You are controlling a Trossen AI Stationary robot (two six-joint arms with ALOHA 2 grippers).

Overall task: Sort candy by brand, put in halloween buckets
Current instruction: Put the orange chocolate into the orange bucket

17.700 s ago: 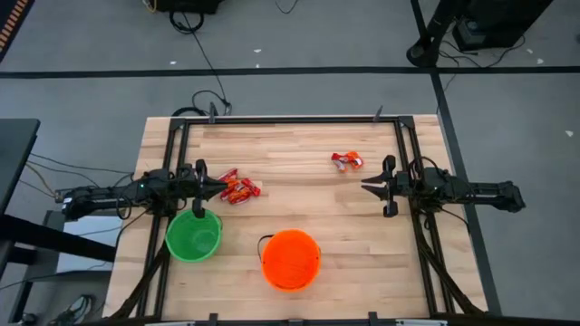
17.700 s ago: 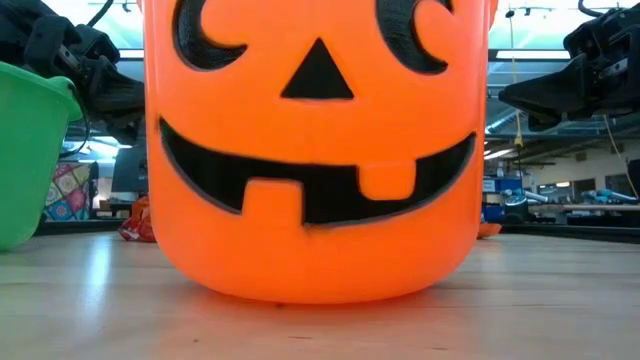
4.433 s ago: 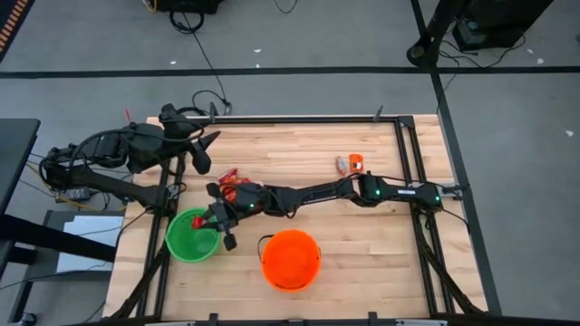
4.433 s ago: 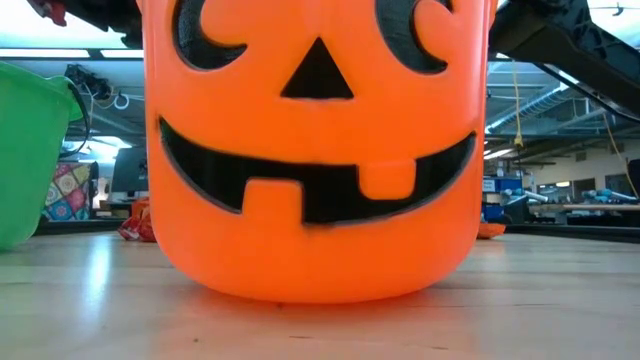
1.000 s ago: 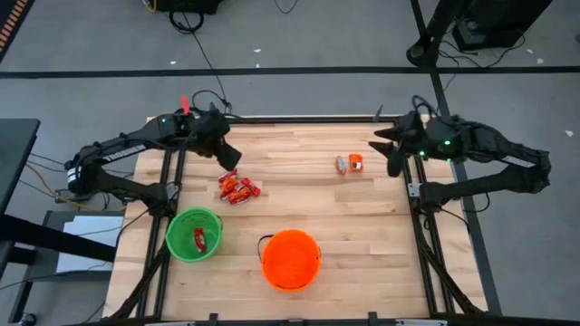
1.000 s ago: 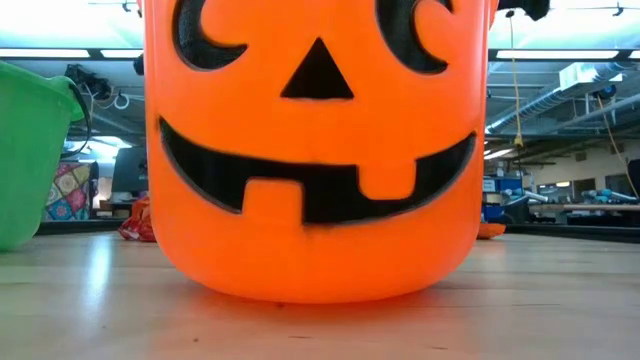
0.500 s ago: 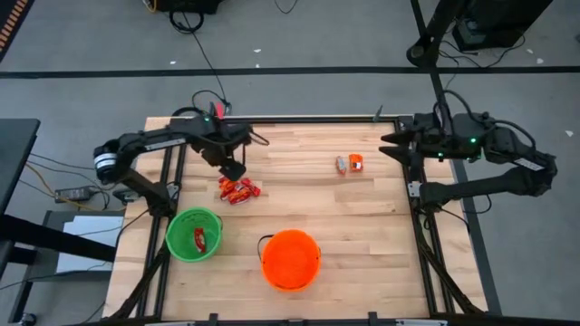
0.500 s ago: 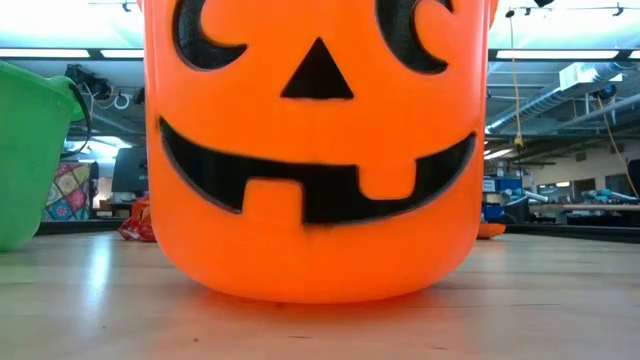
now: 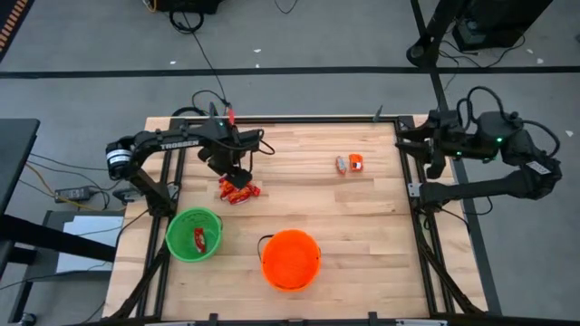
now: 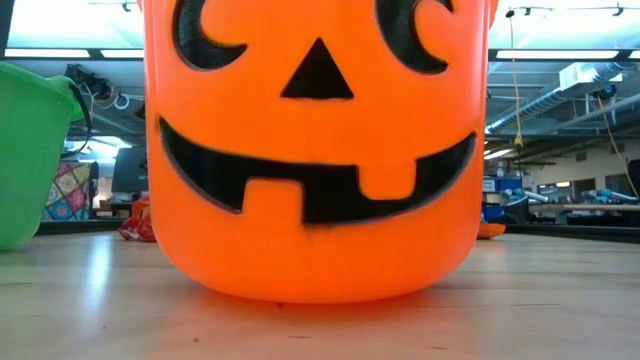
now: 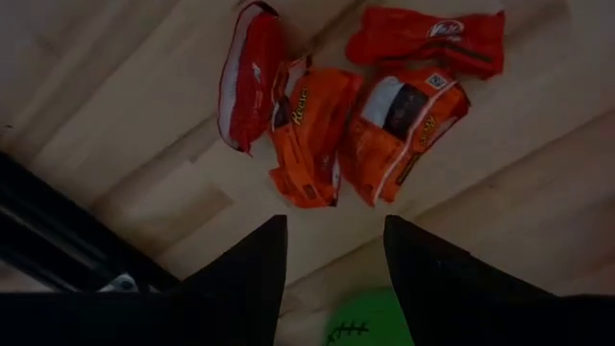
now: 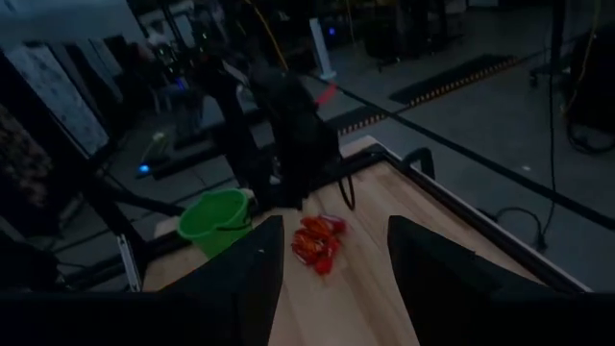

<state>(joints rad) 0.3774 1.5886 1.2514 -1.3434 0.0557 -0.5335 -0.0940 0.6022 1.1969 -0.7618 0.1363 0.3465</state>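
Note:
A pile of candy (image 9: 237, 188), red and orange wrappers, lies flat on the table at the left; the left wrist view shows a red piece (image 11: 250, 77) and orange pieces (image 11: 307, 135). My left gripper (image 9: 237, 172) hangs open just above the pile's far side, fingers pointing down, nothing between them (image 11: 332, 250). One red piece (image 9: 199, 238) lies in the green bucket (image 9: 194, 234). The orange bucket (image 9: 291, 258) stands near the front. Two more pieces (image 9: 349, 163) lie at the far right. My right gripper (image 9: 415, 145) waits open over the right frame rail.
A black frame rail (image 9: 290, 118) runs round the table top. The orange bucket (image 10: 315, 150) fills the low view, with the green bucket (image 10: 30, 150) at its left. Bare wood (image 9: 362, 226) lies between the buckets and the right rail.
My left gripper has stayed near the candy pile and gone down, tipping until its fingers point at the table. My right gripper has drawn back toward the table's right edge. One red piece of candy has gone into the green bucket; both buckets have stayed put.

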